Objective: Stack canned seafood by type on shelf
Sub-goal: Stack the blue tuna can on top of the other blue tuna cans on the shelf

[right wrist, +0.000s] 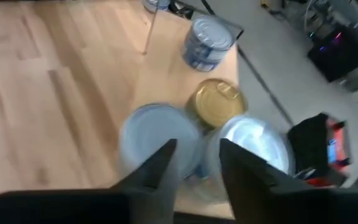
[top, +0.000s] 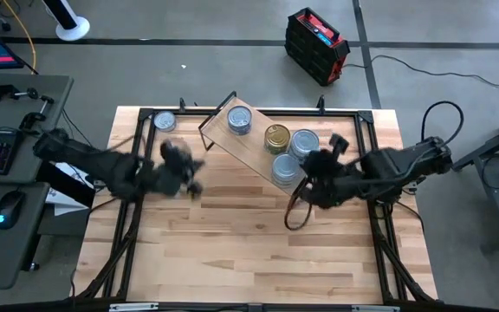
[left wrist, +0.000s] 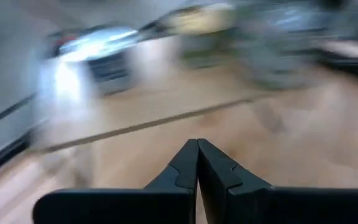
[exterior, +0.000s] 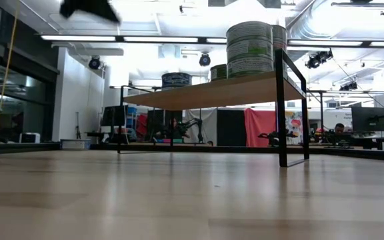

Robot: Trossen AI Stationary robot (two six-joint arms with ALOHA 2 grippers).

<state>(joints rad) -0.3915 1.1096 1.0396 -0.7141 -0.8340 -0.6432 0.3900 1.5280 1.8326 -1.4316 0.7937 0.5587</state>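
**Hovering over the shelf's tins**

Standing slantwise on the plank bench [top: 232, 251], the shelf [top: 232, 139] is a light-wood board on thin black legs. It carries four stacks of tins: a silver-blue topped one [top: 240, 119] near its far end, a gold-topped one [top: 276, 137] at the middle, and two more silver-blue ones [top: 304, 142] [top: 286, 169] at its near end. One further silver-blue tin [top: 165, 121] sits on the bench beyond the shelf's far end.

The right pincer [right wrist: 194, 163] hangs just above the two near-end stacks, its fingers a little apart with nothing between them. The left pincer [left wrist: 197, 163], fingers pressed together and empty, is beside the shelf's far end, over bare bench.

A red and black case [top: 316, 45] lies on the floor well behind the shelf.
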